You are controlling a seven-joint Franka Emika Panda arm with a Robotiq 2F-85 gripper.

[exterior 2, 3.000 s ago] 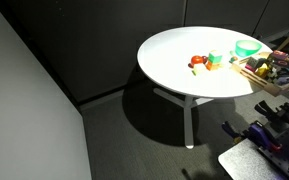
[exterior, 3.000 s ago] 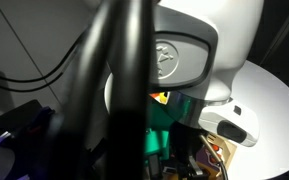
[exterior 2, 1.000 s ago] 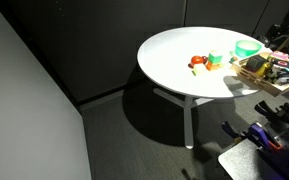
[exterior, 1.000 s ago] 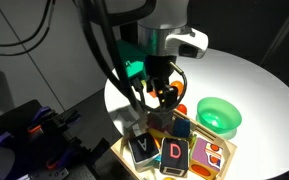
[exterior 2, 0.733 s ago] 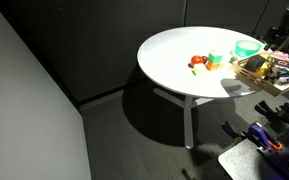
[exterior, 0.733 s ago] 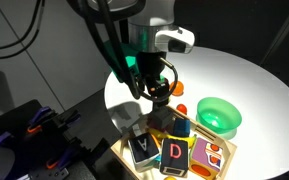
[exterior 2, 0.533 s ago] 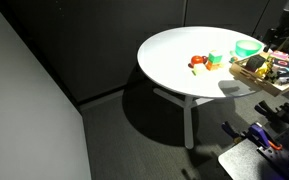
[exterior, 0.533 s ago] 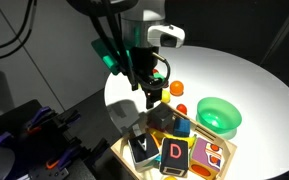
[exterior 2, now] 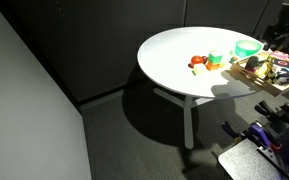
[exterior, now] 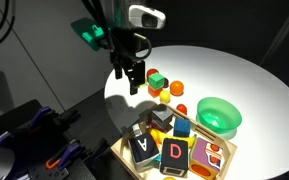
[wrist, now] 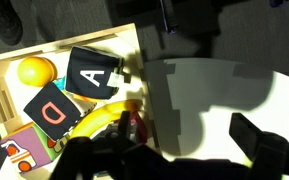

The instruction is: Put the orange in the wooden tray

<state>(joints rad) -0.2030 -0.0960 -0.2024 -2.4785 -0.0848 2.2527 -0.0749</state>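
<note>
1. The pincer (exterior: 131,78) has swung away from the wooden tray (wrist: 2,95) towards the table's (exterior: 234,75) edge (a retreat, I judge).
2. The orange (wrist: 36,70) lies in the tray's corner beside the "A" block (wrist: 92,72), so the placing looks done.
3. The arm is raised with the pincer pointing down, its fingers apart and empty.

1 wooden tray (exterior: 230,150); 1 green bowl (exterior: 220,115); 1 table (exterior: 246,80); 2 ltr blocks (exterior: 174,153).

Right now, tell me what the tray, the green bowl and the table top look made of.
The wooden tray: pale, bare-looking wood with a matte light tan rim.
The green bowl: probably plastic, judging by its uniform bright green and thin rim.
The table top: smooth plain white, likely laminate or painted board; the pictures cannot settle which.
</note>
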